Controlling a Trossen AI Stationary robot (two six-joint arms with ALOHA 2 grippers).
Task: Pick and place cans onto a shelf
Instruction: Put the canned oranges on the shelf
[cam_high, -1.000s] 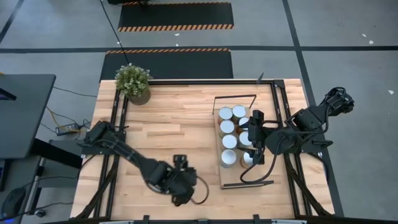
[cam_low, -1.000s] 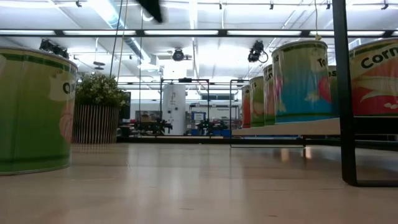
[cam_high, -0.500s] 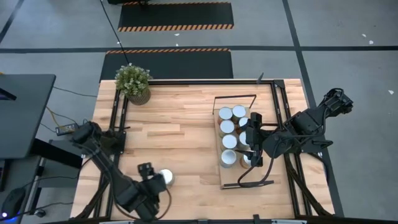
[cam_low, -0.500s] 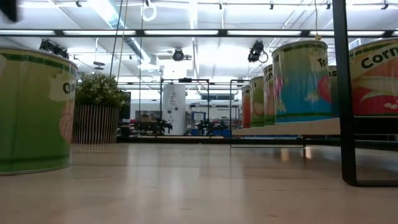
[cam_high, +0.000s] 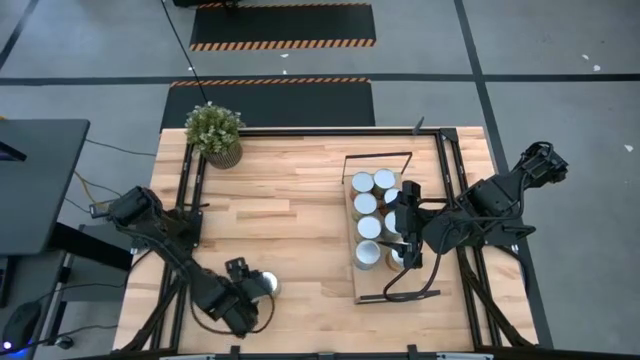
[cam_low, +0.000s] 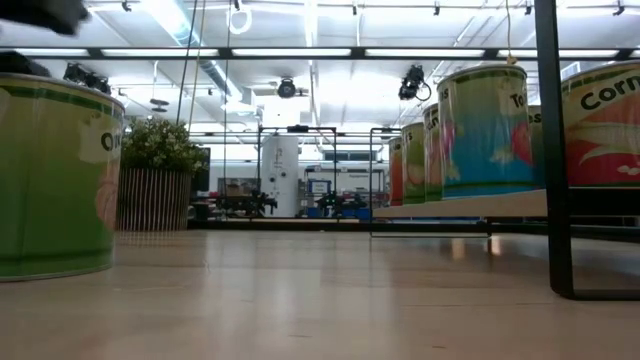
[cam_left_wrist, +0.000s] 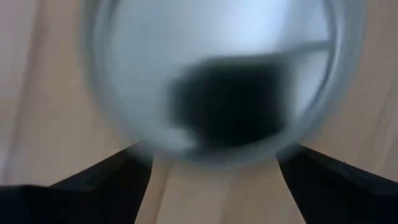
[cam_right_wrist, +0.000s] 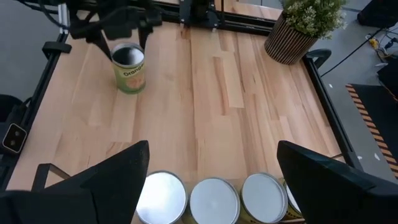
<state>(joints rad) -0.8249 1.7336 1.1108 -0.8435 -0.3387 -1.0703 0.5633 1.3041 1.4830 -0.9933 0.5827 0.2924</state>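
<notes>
The left tool (cam_high: 243, 287) hovers with fingers spread over the last loose can (cam_high: 266, 285) near the surface's front edge — reach step. Next: descend, close squarely. The right tool (cam_high: 399, 222) waits open above the shelf (cam_high: 360, 290).

Eight cans (cam_high: 368, 226) stand upright on the shelf (cam_high: 357, 292); one green can (cam_high: 267, 285) apart.
</notes>
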